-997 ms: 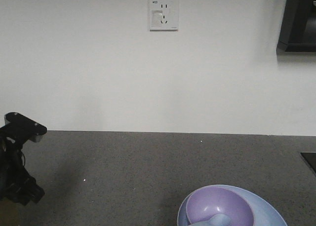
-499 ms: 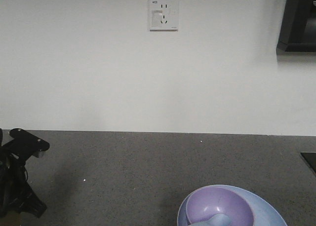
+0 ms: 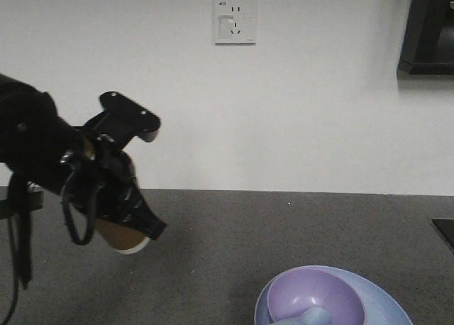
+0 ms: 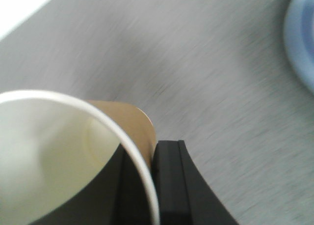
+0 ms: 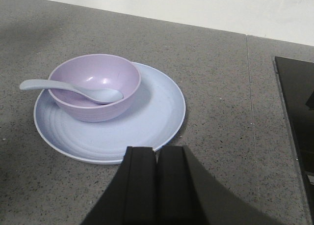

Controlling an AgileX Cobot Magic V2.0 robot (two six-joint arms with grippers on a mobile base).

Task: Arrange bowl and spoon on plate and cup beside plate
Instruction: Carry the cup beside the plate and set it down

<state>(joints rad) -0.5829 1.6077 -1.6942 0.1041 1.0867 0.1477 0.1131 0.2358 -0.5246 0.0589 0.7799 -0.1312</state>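
Left gripper (image 3: 128, 215) clamps the paper cup (image 4: 49, 151) aloft over the counter's (image 5: 216, 63) left side. To the right, the bowl (image 5: 93, 107) sits on the plate (image 5: 157, 112), spoon (image 5: 73, 89) inside. Right gripper (image 5: 157, 156) hovers at the plate's near edge, fingers together.

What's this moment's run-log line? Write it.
left end effector: shut on cup, aloft | right end effector: shut, empty | bowl: on plate | spoon: in bowl | cup placement: pending

One each: bowl (image 5: 93, 104), spoon (image 5: 73, 89), plate (image 5: 147, 117), apparently cup (image 4: 49, 156).
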